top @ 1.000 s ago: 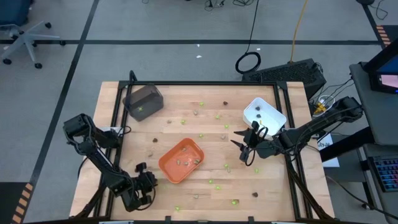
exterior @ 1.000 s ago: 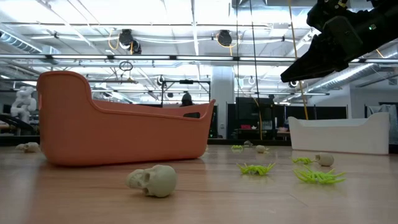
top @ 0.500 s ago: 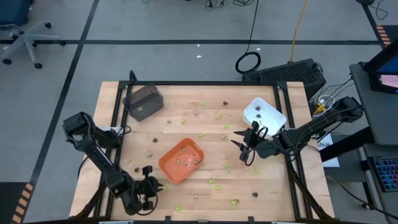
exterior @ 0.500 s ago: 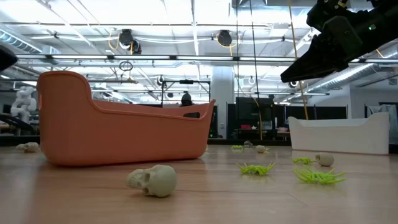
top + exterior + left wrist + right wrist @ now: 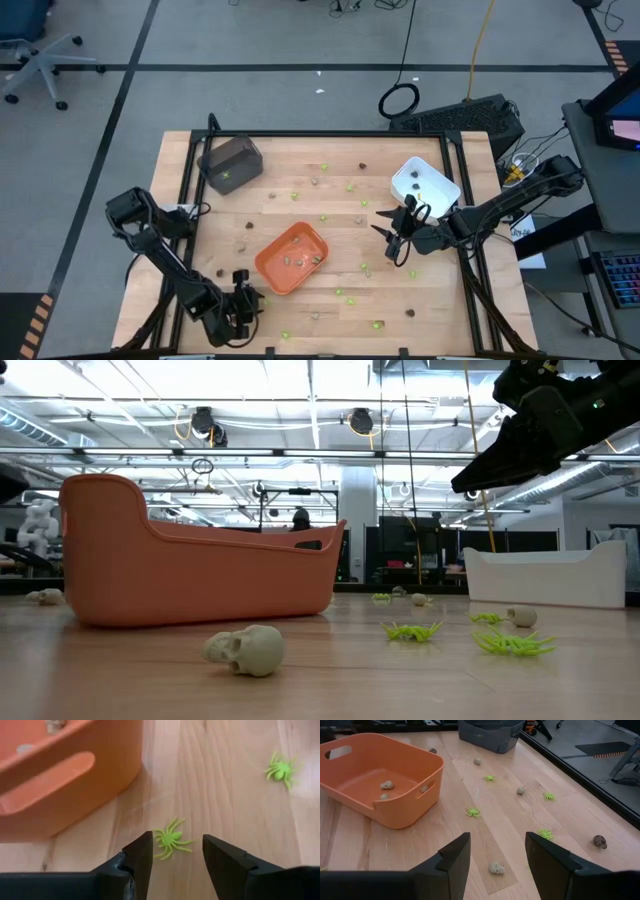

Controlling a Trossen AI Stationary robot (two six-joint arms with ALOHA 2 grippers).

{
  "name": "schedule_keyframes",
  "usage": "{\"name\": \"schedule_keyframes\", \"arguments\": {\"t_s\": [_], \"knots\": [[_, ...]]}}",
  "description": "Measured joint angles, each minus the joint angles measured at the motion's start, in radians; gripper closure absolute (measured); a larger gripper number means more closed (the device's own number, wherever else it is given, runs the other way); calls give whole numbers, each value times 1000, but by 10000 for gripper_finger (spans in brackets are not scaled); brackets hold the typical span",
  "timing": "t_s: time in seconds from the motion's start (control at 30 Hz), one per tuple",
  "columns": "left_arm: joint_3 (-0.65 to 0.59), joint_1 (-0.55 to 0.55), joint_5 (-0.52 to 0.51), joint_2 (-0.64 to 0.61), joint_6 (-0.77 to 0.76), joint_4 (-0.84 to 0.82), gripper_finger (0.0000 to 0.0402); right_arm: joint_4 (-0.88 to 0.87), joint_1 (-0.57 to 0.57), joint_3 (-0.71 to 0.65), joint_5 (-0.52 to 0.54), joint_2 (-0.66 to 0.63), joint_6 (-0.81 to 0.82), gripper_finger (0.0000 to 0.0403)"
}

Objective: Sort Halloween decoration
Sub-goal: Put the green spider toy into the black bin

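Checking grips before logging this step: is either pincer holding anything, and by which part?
Nothing is held. The left pincer stands open above a green spider on the table; the right pincer is open and empty.

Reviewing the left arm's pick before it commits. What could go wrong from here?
1. The left end effector is open over a lime-green spider whose thin legs lie flat on the table; the fingers may close above it or flick it away.
2. The orange tray sits close beside that spider, so a sideways drift could bump the tray.
3. The right end effector hangs open above the table; a tan skull lies below it.
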Motion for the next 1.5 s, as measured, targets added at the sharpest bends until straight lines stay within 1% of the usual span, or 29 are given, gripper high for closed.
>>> {"name": "schedule_keyframes", "arguments": {"t_s": [0.2,0.33,0.47,0.63,0.7,0.97,1.1,1.23,1.5], "knots": [[2,-1,10,41,-3,7,222,-3,0,0,0,0,-3,229],[3,-2,-10,52,-5,13,241,-3,0,0,0,0,-7,229],[3,-2,-21,54,-9,13,286,-3,0,0,-2,0,-4,229],[2,1,-40,56,-10,11,375,-3,0,0,-23,0,-3,229],[1,2,-49,56,-11,8,394,-3,0,0,-23,0,-3,229],[-1,0,-101,56,-33,14,401,-3,0,0,-23,0,-3,229],[-1,-2,-115,15,-23,31,402,-3,0,0,-25,0,-3,229],[-1,-4,-142,-48,45,54,402,-3,0,0,-25,0,-2,229],[0,-6,-254,-148,255,89,401,-3,0,0,-25,0,1,229]]}}
